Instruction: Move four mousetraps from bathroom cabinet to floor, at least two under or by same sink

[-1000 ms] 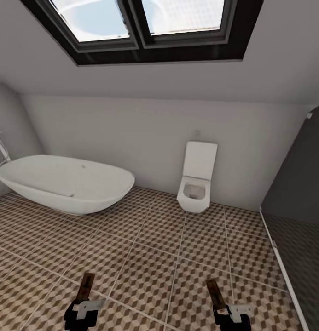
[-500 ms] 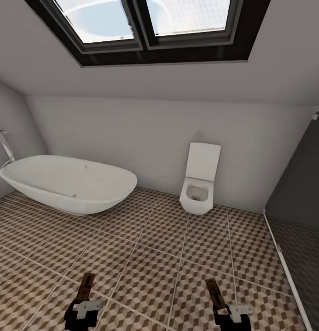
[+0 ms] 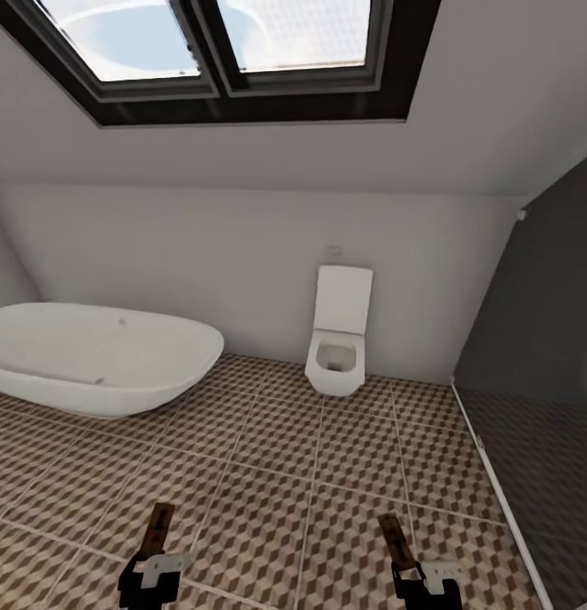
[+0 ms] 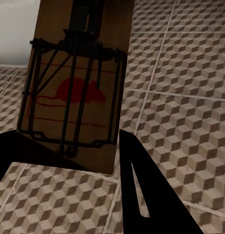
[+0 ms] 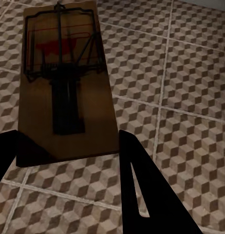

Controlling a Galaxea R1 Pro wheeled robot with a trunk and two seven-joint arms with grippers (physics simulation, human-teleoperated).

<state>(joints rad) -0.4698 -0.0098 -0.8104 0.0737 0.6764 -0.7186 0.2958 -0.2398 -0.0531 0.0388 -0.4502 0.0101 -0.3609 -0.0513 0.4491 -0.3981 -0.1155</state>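
Mousetraps clamped one per gripper, left trap (image 3: 158, 529) in left gripper (image 3: 151, 566) and right trap (image 3: 395, 540) in right gripper (image 3: 424, 580), each projecting forward past the fingertips above the floor (image 3: 285, 474).

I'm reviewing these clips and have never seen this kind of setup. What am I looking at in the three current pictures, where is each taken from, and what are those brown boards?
This is a simulated two-armed wheeled robot in a bathroom. The big picture comes from a camera on its head, looking forward and down. It shows the oval white bathtub, the square white toilet, a dark-framed skylight and the cube-patterned brown and beige tiled floor. At the bottom are the left gripper and the right gripper.

The two smaller pictures come from cameras near each gripper, looking along its black fingers. Each gripper holds a flat tan-brown wooden mousetrap with dark wire and a red mouse mark: the left mousetrap and the right mousetrap. Both are carried above the floor, not yet set down.
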